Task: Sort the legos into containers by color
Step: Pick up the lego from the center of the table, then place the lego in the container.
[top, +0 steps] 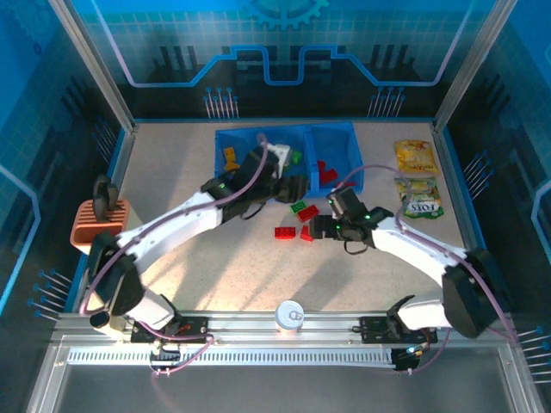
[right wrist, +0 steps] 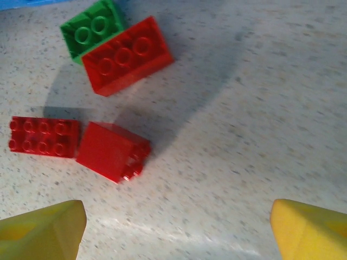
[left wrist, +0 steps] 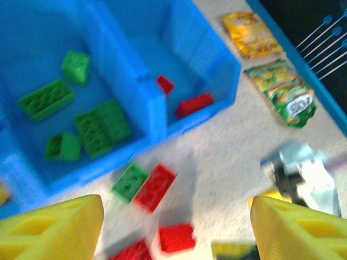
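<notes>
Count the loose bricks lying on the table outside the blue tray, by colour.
Red bricks: 3
Green bricks: 1
Total: 4

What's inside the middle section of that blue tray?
Green bricks, at least four, lie in the middle compartment. From above, the left gripper and its wrist hang over it and cover much of its floor.
</notes>
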`<state>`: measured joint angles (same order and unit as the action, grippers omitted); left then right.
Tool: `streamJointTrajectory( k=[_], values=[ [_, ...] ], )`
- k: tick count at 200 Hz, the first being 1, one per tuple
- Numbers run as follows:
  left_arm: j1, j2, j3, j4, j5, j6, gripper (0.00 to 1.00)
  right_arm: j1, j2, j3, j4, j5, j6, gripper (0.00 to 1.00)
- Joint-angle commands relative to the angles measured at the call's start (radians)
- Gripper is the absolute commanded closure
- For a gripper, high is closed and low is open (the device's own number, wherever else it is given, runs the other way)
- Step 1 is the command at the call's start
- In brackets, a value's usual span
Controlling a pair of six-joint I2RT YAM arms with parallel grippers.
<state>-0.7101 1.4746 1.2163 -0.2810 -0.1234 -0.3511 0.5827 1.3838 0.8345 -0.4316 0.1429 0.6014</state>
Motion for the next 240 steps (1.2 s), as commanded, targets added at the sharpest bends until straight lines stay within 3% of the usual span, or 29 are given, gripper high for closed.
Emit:
streamJointTrajectory(
  k=[1,51,88,117,137,177,205,240],
  values=[
    [-0.004,-0.111,-0.187,0.023,-0.079,-0.052,0.27,0.049,0.110,0.088,-0.001,0.023,0.000,0.12],
    [-0.006,-0.448,-0.495,-0.090,-0.152,-0.128,0.27,0.102,0.337,0.198,-0.016,0.072,0.070,0.23],
    [-0.006,-0.630,-0.617,-0.169,-0.177,-0.178,0.27,0.137,0.391,0.242,-0.059,0.121,0.095,0.57],
    [-0.007,-0.687,-0.674,-0.181,-0.163,-0.216,0.27,0.150,0.334,0.259,-0.108,0.167,0.097,0.74],
    [-0.007,-0.695,-0.682,-0.190,-0.155,-0.221,0.28,0.126,0.255,0.281,-0.161,0.227,0.073,0.74],
    [-0.032,-0.701,-0.688,-0.206,-0.147,-0.220,0.28,-0.082,0.204,0.403,-0.197,0.203,-0.052,0.72],
    [-0.082,-0.708,-0.710,-0.209,-0.162,-0.253,0.29,-0.201,0.344,0.572,-0.211,0.118,-0.110,0.68],
    [-0.163,-0.710,-0.712,-0.217,-0.185,-0.306,0.29,-0.237,0.573,0.819,-0.295,0.127,-0.149,0.63]
  ],
)
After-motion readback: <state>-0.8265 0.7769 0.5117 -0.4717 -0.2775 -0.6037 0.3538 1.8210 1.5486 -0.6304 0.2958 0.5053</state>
